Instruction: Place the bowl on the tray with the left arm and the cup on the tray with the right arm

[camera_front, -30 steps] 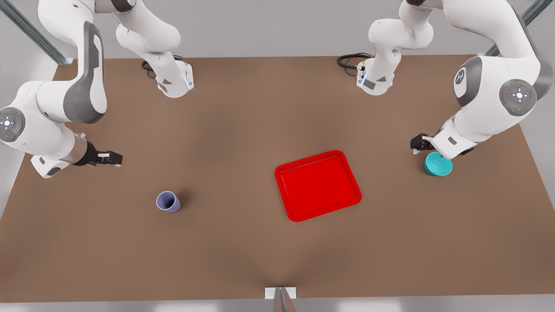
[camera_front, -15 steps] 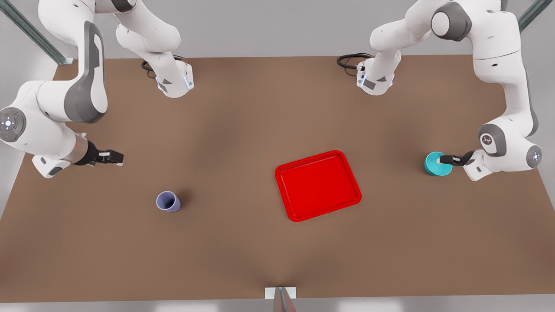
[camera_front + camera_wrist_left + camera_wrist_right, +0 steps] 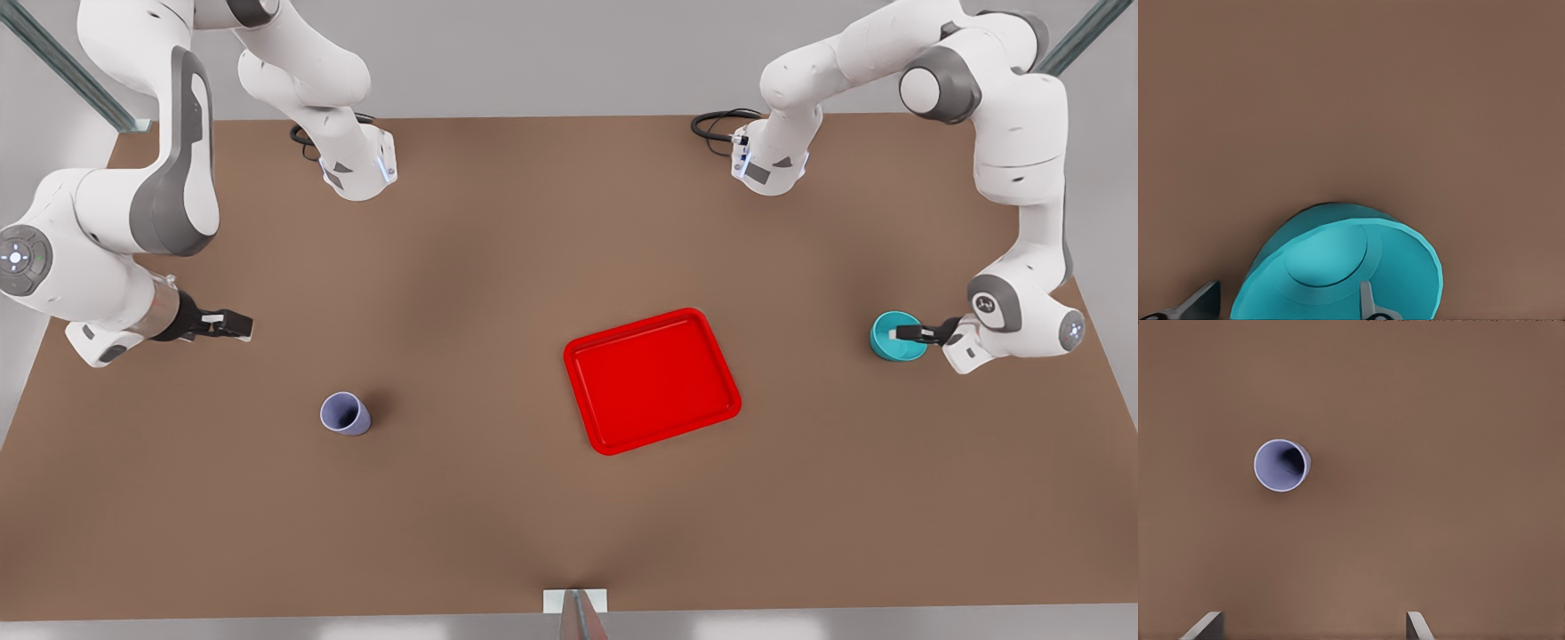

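Your left gripper (image 3: 905, 333) straddles the bowl (image 3: 892, 336) rim, right gripper (image 3: 233, 324) spread, both off tray (image 3: 652, 380).

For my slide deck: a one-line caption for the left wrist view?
Left gripper open, fingers straddling the teal bowl's rim on the brown table.

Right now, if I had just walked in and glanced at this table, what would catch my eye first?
Probably the bright red tray, lying bare near the middle of the brown table. Next, at the front view's right, the left gripper straddles the rim of the teal bowl, one finger inside and one outside. At the front view's left, the lavender cup stands alone, with the right gripper waiting open, off to the side.
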